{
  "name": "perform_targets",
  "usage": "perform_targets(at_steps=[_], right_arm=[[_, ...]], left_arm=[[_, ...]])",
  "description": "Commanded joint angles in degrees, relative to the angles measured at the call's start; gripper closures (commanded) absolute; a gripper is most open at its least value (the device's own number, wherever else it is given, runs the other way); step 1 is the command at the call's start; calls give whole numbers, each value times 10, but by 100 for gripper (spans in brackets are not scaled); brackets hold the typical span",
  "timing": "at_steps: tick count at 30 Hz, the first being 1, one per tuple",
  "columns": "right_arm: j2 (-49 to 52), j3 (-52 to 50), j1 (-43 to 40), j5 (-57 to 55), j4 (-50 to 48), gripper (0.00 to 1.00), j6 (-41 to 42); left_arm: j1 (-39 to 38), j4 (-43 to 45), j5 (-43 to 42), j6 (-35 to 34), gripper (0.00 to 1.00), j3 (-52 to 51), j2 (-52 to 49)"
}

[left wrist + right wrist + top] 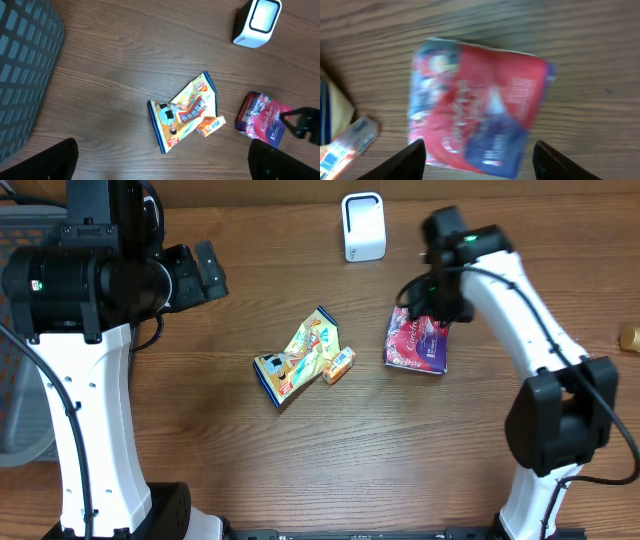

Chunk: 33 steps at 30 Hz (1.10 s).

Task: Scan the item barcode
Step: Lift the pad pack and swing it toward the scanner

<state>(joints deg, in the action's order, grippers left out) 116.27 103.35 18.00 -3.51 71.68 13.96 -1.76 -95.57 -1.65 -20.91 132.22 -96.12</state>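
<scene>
Right fingers (410,160) spread over Carefree pack (480,105); left fingers (50,160) spread; soft pack may slip if pinched off-centre

The pack (420,348) lies beneath my right pincer (481,162), the scanner (363,226) behind it; bag (298,355) and bar (339,365) touch, further left.

Two white-shelled arms (90,410) with black joint housings (560,420), black cables (60,395), small green lights (466,238).

Perhaps shop checkout: white scanner (363,226)
</scene>
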Motion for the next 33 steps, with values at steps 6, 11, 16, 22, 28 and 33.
perform_targets(at_steps=[6,11,16,22,28,33], right_arm=[[38,8,78,-138,-40,27,82],[49,-1,87,-156,-66,28,99],[67,-17,87,-186,-68,28,103],[86,-18,88,-198,-69,28,103],[101,-18,96,-211,-69,29,103],[123,-18,101,-225,-66,29,103]], left_arm=[[2,2,2,-5,0,-2,8],[2,2,2,-5,0,-2,8],[2,2,2,-5,0,-2,8],[2,2,2,-5,0,-2,8],[2,2,2,-5,0,-2,8],[2,2,2,-5,0,-2,8]])
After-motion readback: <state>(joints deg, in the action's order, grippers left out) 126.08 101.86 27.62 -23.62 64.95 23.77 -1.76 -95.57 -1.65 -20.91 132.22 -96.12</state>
